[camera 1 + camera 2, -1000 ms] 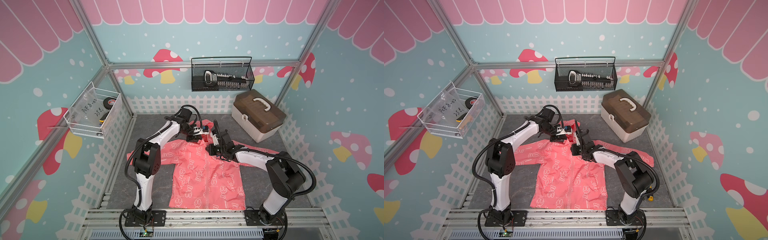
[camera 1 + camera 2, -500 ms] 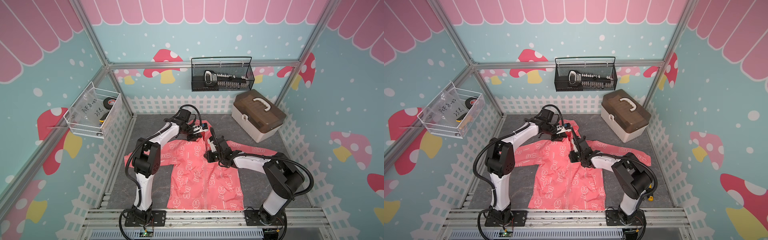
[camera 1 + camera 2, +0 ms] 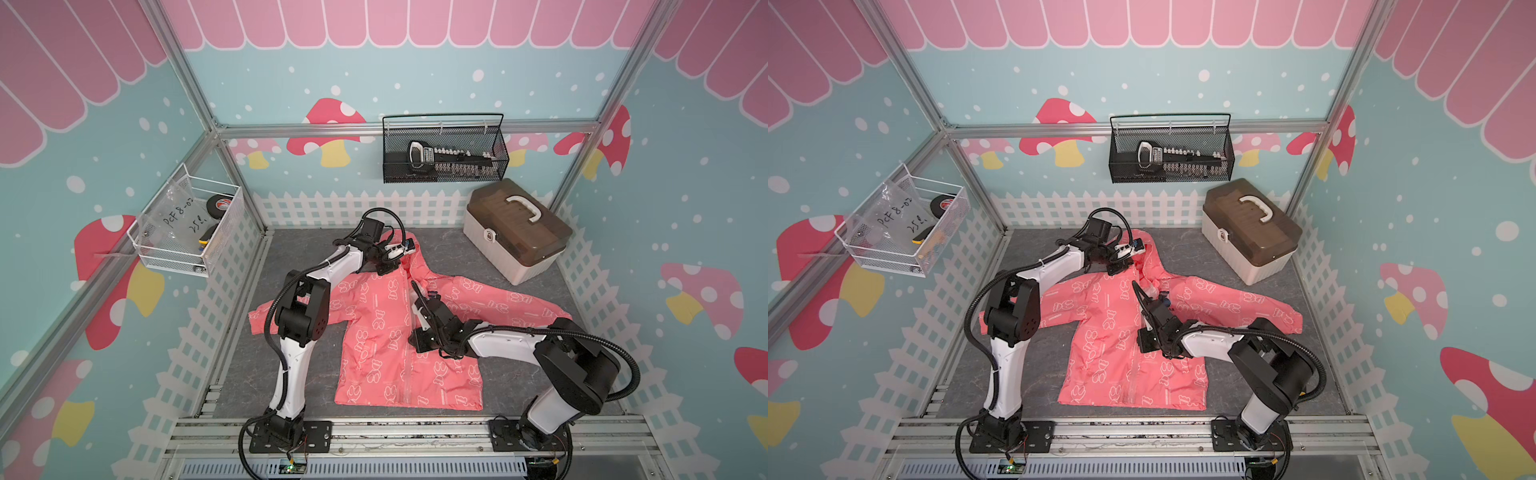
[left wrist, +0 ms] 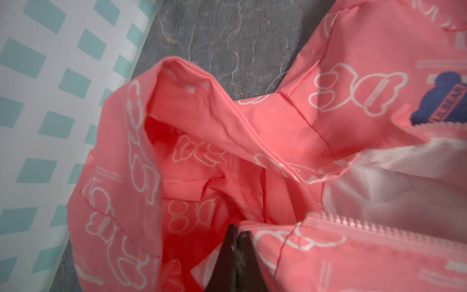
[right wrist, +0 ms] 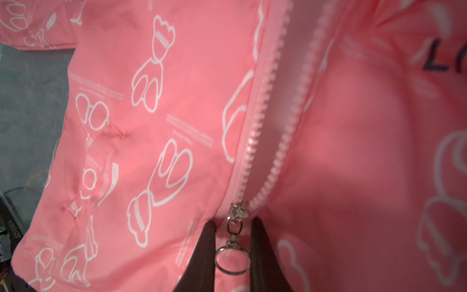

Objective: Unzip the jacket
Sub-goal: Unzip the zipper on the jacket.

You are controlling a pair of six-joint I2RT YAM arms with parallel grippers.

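The coral-pink jacket (image 3: 374,332) (image 3: 1100,332) lies front-up on the grey mat, hood toward the back wall. My left gripper (image 3: 384,268) (image 4: 237,231) is shut on the collar edge at the top of the zipper, beside the hood (image 4: 141,156). My right gripper (image 3: 414,287) (image 5: 233,222) sits on the jacket's chest, shut on the metal pull ring (image 5: 232,257), which hangs from the slider (image 5: 238,209). Beyond the slider, toward the collar, the zipper teeth (image 5: 265,126) stand parted over pale lining. The navy chest logo (image 4: 439,98) shows beside the opening.
A beige toolbox (image 3: 515,232) with a brown lid stands at the back right of the mat. A black mesh basket (image 3: 444,153) hangs on the back wall. On the left wall hangs a white wire basket (image 3: 187,224). A white picket fence (image 3: 353,208) rings the mat.
My right gripper has moved from near the collar toward the hem along the zipper line, and the jacket front has shifted slightly. The left gripper has stayed at the collar.
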